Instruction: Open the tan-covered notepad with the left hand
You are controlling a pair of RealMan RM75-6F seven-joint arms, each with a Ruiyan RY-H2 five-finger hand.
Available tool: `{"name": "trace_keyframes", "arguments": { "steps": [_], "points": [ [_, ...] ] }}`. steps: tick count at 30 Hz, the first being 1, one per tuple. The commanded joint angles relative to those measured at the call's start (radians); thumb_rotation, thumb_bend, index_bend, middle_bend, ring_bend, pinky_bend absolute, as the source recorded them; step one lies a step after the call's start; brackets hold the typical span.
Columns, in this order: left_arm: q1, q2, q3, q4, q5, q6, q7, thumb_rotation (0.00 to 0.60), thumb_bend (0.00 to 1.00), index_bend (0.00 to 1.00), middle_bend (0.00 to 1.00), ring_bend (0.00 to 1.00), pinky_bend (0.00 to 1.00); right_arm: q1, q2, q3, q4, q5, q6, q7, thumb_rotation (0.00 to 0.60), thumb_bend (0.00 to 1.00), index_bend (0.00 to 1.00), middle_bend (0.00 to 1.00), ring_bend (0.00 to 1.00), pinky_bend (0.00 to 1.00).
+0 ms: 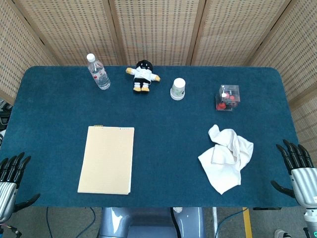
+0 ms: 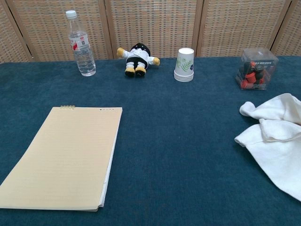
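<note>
The tan-covered notepad (image 1: 107, 159) lies flat and closed on the blue table (image 1: 163, 119), front left; in the chest view the notepad (image 2: 66, 157) fills the lower left. My left hand (image 1: 11, 178) hangs off the table's front left corner, well left of the notepad, fingers apart and holding nothing. My right hand (image 1: 298, 171) sits at the front right corner, fingers spread and empty. Neither hand shows in the chest view.
Along the back stand a water bottle (image 1: 98, 72), a small plush doll (image 1: 143, 76), a paper cup (image 1: 178, 89) and a clear box with red and black parts (image 1: 227, 97). A crumpled white cloth (image 1: 227, 157) lies front right. Wicker screens stand behind the table.
</note>
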Motion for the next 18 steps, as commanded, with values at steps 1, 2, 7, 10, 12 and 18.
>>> {"name": "trace_keyframes", "arguments": {
  "steps": [1, 2, 7, 10, 12, 18],
  "points": [
    [0.001, 0.001, 0.000, 0.001, 0.001, 0.001, -0.002, 0.600, 0.00, 0.00, 0.00, 0.00, 0.00, 0.001, 0.002, -0.002, -0.001, -0.001, -0.003, 0.005, 0.600, 0.00, 0.00, 0.00, 0.00, 0.00],
    [0.001, 0.001, 0.000, 0.001, 0.001, 0.002, -0.003, 0.600, 0.00, 0.00, 0.00, 0.00, 0.00, 0.001, 0.003, -0.002, -0.001, -0.002, -0.004, 0.006, 0.600, 0.00, 0.00, 0.00, 0.00, 0.00],
    [-0.005, -0.004, 0.006, 0.011, 0.020, -0.007, -0.001, 0.600, 0.00, 0.00, 0.00, 0.00, 0.00, 0.001, 0.002, -0.002, 0.000, -0.004, -0.002, 0.008, 0.600, 0.00, 0.00, 0.00, 0.00, 0.00],
    [-0.022, -0.023, 0.009, 0.032, 0.037, -0.034, 0.013, 0.600, 0.04, 0.00, 0.00, 0.00, 0.00, 0.002, 0.002, -0.002, -0.001, -0.003, -0.004, 0.009, 0.600, 0.00, 0.00, 0.00, 0.00, 0.00],
    [-0.048, -0.055, 0.008, 0.067, 0.049, -0.079, 0.031, 0.600, 0.11, 0.00, 0.00, 0.00, 0.00, 0.002, 0.002, -0.002, -0.001, -0.002, -0.004, 0.009, 0.600, 0.00, 0.00, 0.00, 0.00, 0.00],
    [-0.127, -0.169, 0.020, 0.189, 0.066, -0.223, 0.038, 0.600, 0.16, 0.00, 0.00, 0.00, 0.00, 0.002, 0.001, 0.000, 0.004, -0.005, 0.003, 0.021, 0.600, 0.00, 0.00, 0.00, 0.00, 0.00]
  ]
}}
